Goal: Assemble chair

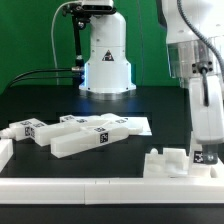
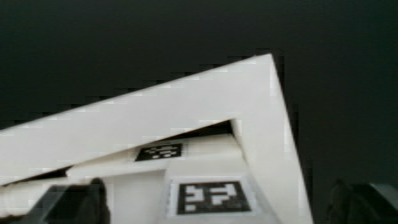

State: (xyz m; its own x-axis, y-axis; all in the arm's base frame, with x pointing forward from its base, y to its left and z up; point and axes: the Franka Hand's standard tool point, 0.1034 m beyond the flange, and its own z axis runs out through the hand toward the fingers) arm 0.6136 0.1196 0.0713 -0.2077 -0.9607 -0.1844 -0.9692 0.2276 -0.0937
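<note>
Several white chair parts with black marker tags lie on the black table at the exterior view's left: a thick block [image 1: 84,141] and slimmer pieces [image 1: 27,130]. Another white part [image 1: 166,162] with a notched top stands at the right by the front wall. My gripper [image 1: 205,157] hangs straight down over that part's right end. In the wrist view a white tagged part [image 2: 210,194] sits between my dark fingers [image 2: 61,205], with my gripper [image 2: 214,210] open around it. A narrow gap seems to show on each side.
A low white wall [image 1: 100,186] runs along the table's front edge and fills much of the wrist view [image 2: 160,110]. The marker board [image 1: 134,125] lies flat behind the loose parts. The robot base [image 1: 106,60] stands at the back.
</note>
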